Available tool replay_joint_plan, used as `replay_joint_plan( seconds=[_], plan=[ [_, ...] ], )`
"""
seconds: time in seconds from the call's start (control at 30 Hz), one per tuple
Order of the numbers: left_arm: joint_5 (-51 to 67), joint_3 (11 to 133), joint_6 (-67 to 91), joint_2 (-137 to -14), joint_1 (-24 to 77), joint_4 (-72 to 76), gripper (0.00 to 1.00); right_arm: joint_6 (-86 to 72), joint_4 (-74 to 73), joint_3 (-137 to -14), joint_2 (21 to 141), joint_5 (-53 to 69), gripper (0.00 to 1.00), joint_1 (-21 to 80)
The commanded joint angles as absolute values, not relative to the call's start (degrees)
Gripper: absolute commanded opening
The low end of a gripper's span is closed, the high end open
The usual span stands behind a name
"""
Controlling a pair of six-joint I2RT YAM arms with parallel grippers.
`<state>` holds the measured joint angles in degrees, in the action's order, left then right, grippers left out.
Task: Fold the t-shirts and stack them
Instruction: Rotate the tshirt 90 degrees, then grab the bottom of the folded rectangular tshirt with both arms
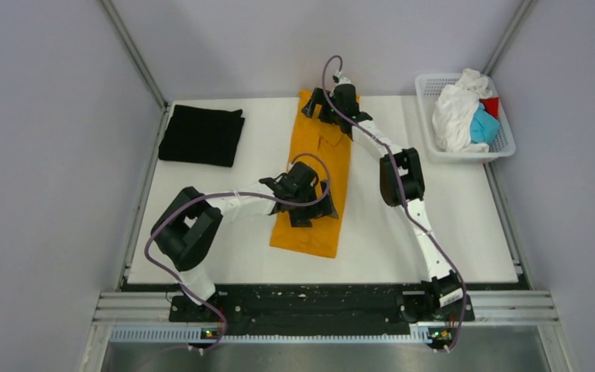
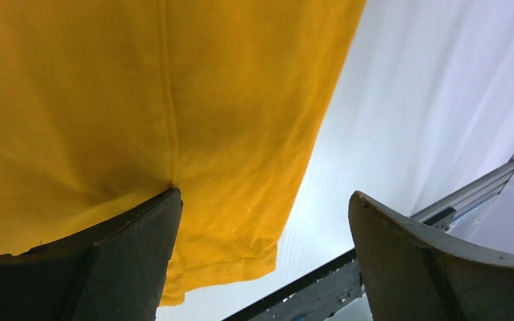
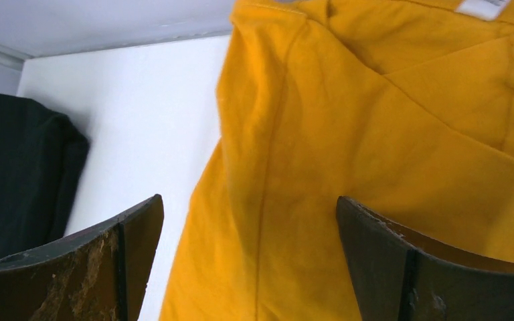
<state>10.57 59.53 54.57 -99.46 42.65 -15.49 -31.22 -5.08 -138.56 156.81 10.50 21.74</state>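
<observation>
Pale grey walls are closing in a white desk (image 1: 449, 225), and you are working both arms over it from the near edge. The long orange-yellow cloth t-shirt (image 1: 315, 236) is lying down the middle of the desk, folded lengthwise into a narrow strip with its collar end toward the far wall. The folded black cloth t-shirt (image 1: 201, 136) is resting at the far left corner, well apart from it. Your left gripper (image 1: 310, 203) is sitting low over the near half of the yellow strip with its jaws spread wide and holding nothing. In its wrist view one finger (image 2: 127, 261) appears to be touching the cloth at a seam, while the other is hanging past the shirt's edge over bare desk. Your right gripper (image 1: 327, 105) is reaching to the collar end, likewise gaping and empty. One of its fingers (image 3: 442, 267) is over the yellow cloth and the other is over the desk between the two shirts. At the far right, a white plastic mesh basket (image 1: 469, 157) is holding the crumpled white t-shirt (image 1: 453, 116), the light blue t-shirt (image 1: 480, 128) and the red t-shirt (image 1: 492, 105).
</observation>
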Motion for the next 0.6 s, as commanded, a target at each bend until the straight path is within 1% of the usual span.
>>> replay_joint_plan(
  seconds=[0.0,0.07,0.17,0.23,0.27,0.33,0.43,0.53,0.57],
  plan=[
    [11.7,60.9,54.2,-98.8,44.3,-15.2,0.99,-33.2,2.2,-141.6,155.4,14.6,0.99,22.7],
    [11.3,60.6,53.4,-96.9,45.2,-15.2,0.99,-32.2,3.1,-142.4,152.6,14.9,0.99,22.9],
    [8.5,59.1,52.6,-91.0,46.0,-17.1,0.99,-27.9,-1.9,-144.7,146.8,12.6,0.99,23.4],
    [4.5,57.0,52.1,-84.9,46.0,-20.0,0.99,-25.1,-7.3,-141.9,140.7,11.1,0.99,23.6],
    [1.3,56.0,51.4,-81.9,46.0,-22.4,0.99,-24.1,-11.8,-138.6,135.2,9.8,0.99,23.8],
    [-6.9,53.9,51.4,-75.9,45.8,-28.7,0.99,-22.9,-16.6,-124.9,125.4,6.5,0.99,24.7],
    [-14.3,51.0,51.8,-69.0,44.0,-39.7,0.99,-23.3,-16.9,-98.2,109.3,0.8,0.99,27.1],
    [-12.8,45.5,48.9,-64.2,39.9,-41.0,0.99,-25.5,-19.0,-74.6,96.3,-5.5,0.99,31.5],
    [-10.6,43.3,47.9,-63.8,37.9,-40.4,0.99,-26.4,-20.1,-69.6,92.9,-6.2,0.98,33.5]
  ],
)
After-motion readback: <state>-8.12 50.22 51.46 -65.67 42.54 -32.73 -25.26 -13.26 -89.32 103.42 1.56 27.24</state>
